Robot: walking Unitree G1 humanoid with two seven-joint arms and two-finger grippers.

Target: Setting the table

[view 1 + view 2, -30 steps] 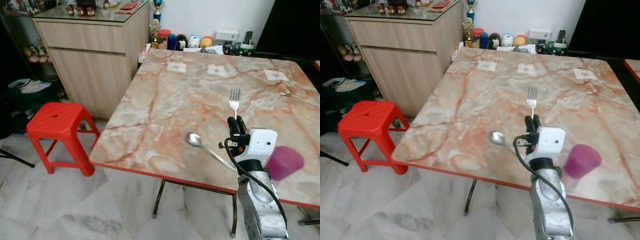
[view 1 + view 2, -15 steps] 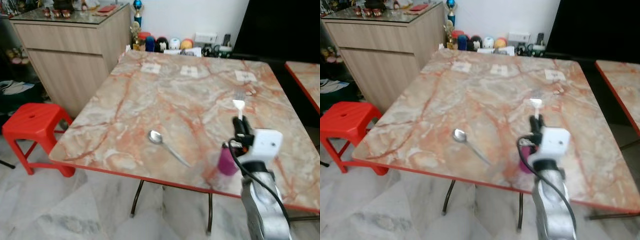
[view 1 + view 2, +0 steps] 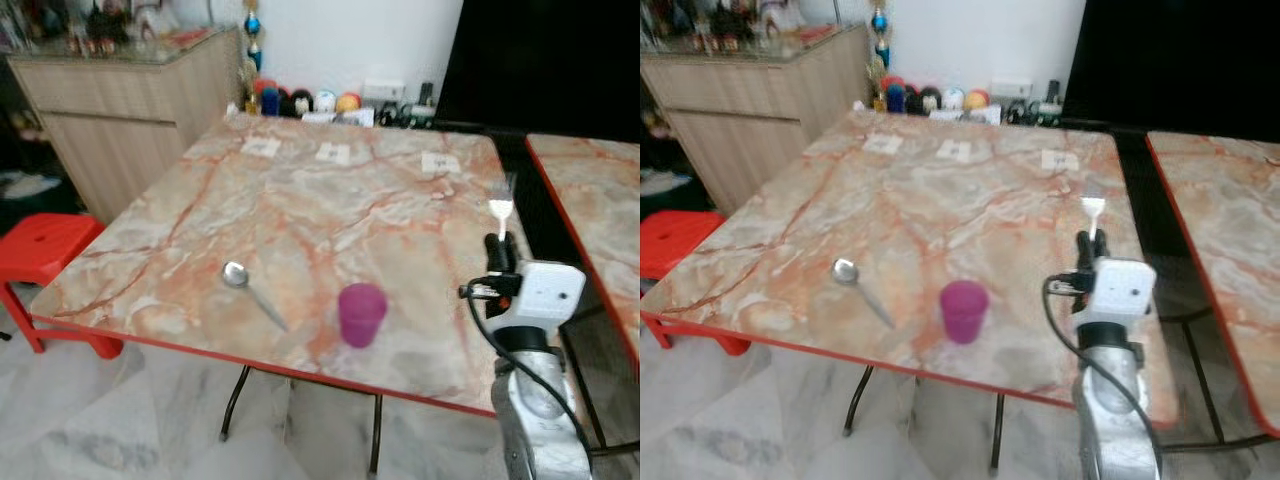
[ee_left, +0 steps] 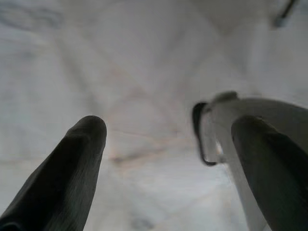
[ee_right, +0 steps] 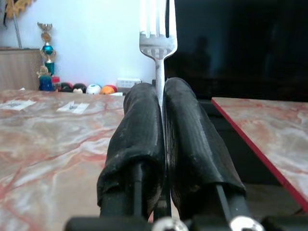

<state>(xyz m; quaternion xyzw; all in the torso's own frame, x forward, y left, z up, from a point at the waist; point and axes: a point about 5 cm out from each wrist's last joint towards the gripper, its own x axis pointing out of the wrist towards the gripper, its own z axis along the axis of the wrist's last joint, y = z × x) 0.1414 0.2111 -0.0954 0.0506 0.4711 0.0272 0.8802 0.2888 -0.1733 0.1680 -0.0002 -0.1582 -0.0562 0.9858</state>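
To the left of the right pincer (image 3: 497,252) and a little nearer the robot stands the purple cup (image 3: 361,314), upright on the marble desk (image 3: 330,200), and further out on that same side lies the spoon (image 3: 249,290). That is the relation the next move seems to turn on. The fork (image 3: 500,206) has to come down somewhere beside these two, and the right pincer is the only one near them. It hovers by the desk's right edge, just left of the gap before a second desk (image 3: 590,205).

The right pincer is closed tight on the fork's handle, the two black fingers (image 5: 139,139) pressed against the stem with no gap showing. The fork sticks out of them nearly level, tines pointing away from the robot, its long axis in line with the fingers. To lie flat on the desk it would, I judge, need lowering and carrying leftward.

The spoon's long axis runs aslant, bowl to the far left and handle tip toward the cup, close to it but not touching.

The left pincer (image 4: 168,168) hangs idle over the pale floor (image 4: 144,72), its fingers spread wide apart and holding nothing. It is well away from everything on the desk.

By count: one fork, one spoon, one cup, two desks, and three small paper labels (image 3: 333,153) in a row toward the far end of the near desk.
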